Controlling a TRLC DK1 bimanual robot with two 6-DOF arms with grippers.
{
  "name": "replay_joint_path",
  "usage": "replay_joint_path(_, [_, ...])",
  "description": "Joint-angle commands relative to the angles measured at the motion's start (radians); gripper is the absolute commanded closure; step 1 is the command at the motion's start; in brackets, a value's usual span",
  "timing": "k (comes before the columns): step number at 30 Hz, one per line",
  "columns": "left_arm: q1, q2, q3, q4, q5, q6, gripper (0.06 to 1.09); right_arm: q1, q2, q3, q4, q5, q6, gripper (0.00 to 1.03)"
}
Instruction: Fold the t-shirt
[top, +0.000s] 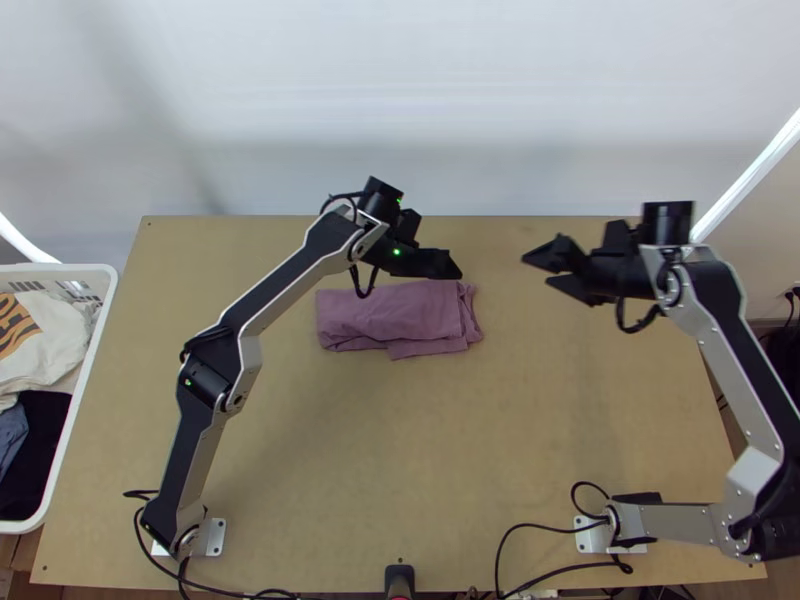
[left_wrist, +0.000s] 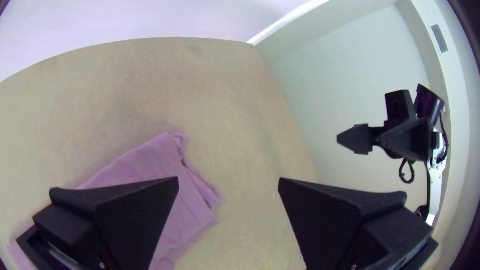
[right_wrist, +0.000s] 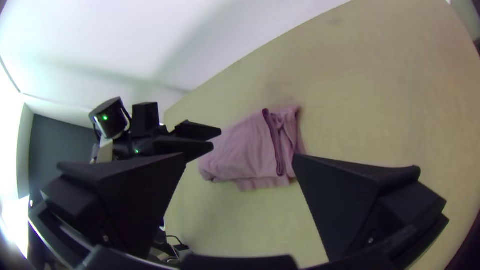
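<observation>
In the top view, your t-shirt (top: 390, 315) lies in a compact fold at 12 o'clock from the worktop (top: 400, 450) centre. Judge folding nearly complete; uneven edges are yours to square. Long axis: 9 to 3 o'clock, layered end at 3. Left gripper (left_wrist: 228, 180), right gripper (right_wrist: 239, 156): fingers wide, empty.

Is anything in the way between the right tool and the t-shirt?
Nothing visible stands between the right tool and the near side of the t-shirt, just bare table. The left tool hangs near the shirt's far edge and might crowd it.
</observation>
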Motion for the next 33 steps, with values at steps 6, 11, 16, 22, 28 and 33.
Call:
replay_joint_path(6, [0.160,-0.157,0.014,-0.098,0.017,-0.005,0.10,0.108,0.194,-0.010,0.076,0.005,-0.050,0.04])
replay_joint_path(11, [0.253,-0.271,-0.018,-0.154,0.008,0.023,0.10,0.148,0.310,0.003,0.107,0.003,-0.081,0.04])
replay_joint_path(16, [0.323,-0.357,-0.067,-0.182,0.007,0.043,0.10,0.154,0.416,0.018,0.142,0.002,-0.108,0.04])
replay_joint_path(22, [0.364,-0.418,-0.116,-0.210,-0.016,0.060,0.10,0.160,0.491,0.032,0.177,-0.004,-0.131,0.04])
replay_joint_path(28, [0.391,-0.458,-0.150,-0.210,-0.035,0.061,0.10,0.169,0.560,0.066,0.192,-0.009,-0.141,0.04])
replay_joint_path(33, [0.406,-0.482,-0.154,-0.219,-0.043,0.061,0.10,0.201,0.597,0.089,0.209,-0.012,-0.139,0.04])
